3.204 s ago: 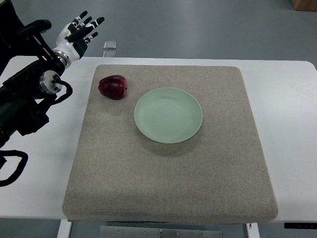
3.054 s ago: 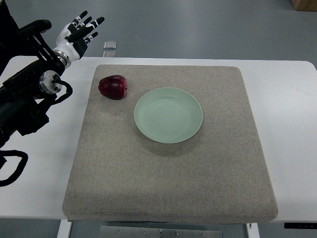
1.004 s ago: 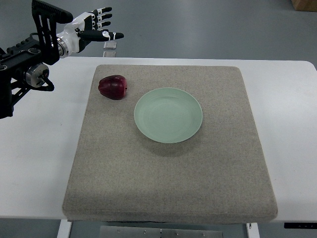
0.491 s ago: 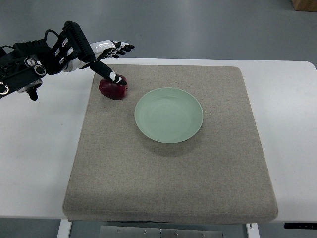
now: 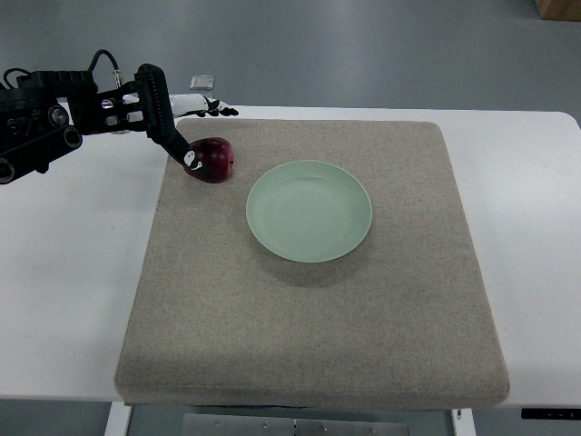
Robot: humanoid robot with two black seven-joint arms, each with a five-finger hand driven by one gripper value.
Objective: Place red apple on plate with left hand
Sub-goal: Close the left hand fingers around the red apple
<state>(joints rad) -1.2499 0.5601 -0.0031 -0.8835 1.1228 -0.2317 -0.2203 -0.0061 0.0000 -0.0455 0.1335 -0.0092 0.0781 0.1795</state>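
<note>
A dark red apple (image 5: 214,161) lies on the grey mat (image 5: 309,327) near its far left corner. A pale green plate (image 5: 309,211) sits empty on the mat, just right of the apple. My left hand (image 5: 209,136) reaches in from the left edge and hovers at the apple. Its thumb (image 5: 191,163) rests at the apple's left side, while the other fingers (image 5: 218,109) stretch out beyond the apple's far side. The hand is open and has no grip on the apple. The right arm is out of view.
The mat covers most of a white table (image 5: 522,227). A small pale object (image 5: 201,82) lies on the floor beyond the table's far edge. The mat right of and in front of the plate is bare.
My left hand has swung from beyond the table's far left corner down to the apple. In the last half second the thumb slid to the apple's left side. Apple and plate stay put.
</note>
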